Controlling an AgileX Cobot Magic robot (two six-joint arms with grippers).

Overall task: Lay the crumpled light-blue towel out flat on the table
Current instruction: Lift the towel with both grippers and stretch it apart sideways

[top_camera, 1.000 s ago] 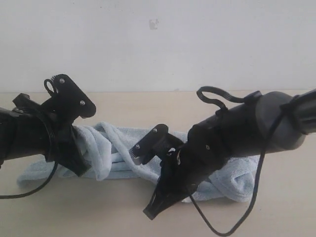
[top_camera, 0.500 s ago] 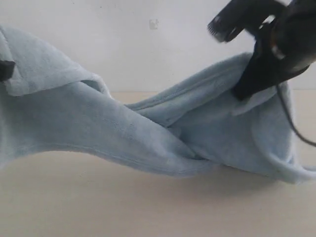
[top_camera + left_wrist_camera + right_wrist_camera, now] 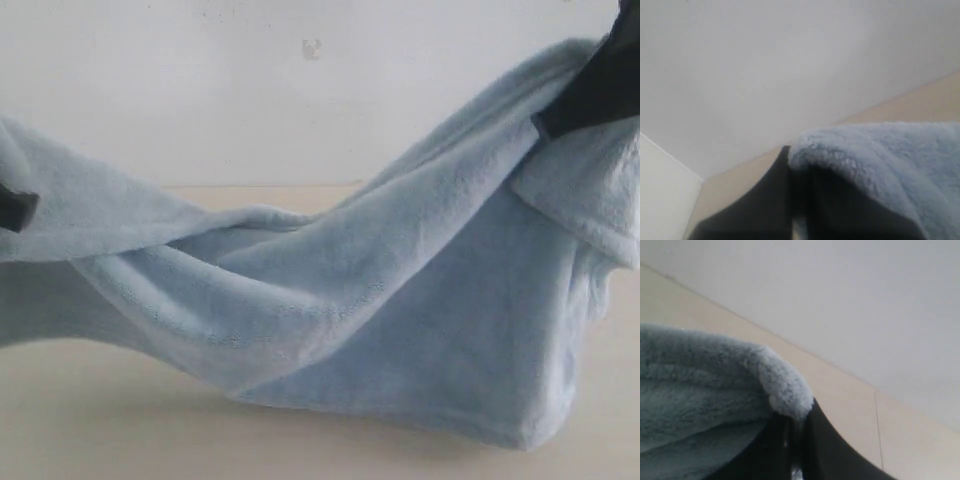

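Note:
The light-blue towel (image 3: 380, 300) hangs in the air, filling most of the exterior view, twisted in the middle with its lowest fold near the table (image 3: 120, 420). My left gripper (image 3: 12, 208) shows only as a dark tip at the left edge, shut on the towel's left end. At the top right corner my right gripper (image 3: 590, 95) pinches the other end, raised higher. In the left wrist view the towel (image 3: 890, 160) drapes over the closed black fingers (image 3: 765, 200). In the right wrist view the towel (image 3: 715, 390) bulges out above the shut fingers (image 3: 832, 445).
A plain white wall (image 3: 250, 90) stands behind the table. The beige tabletop runs along the front under the hanging cloth. A seam in the table (image 3: 877, 420) shows in the right wrist view.
Both grippers lifted the towel off the table and pulled apart. Since half a second ago the right end has risen and moved right, and the cloth hangs closer to the camera.

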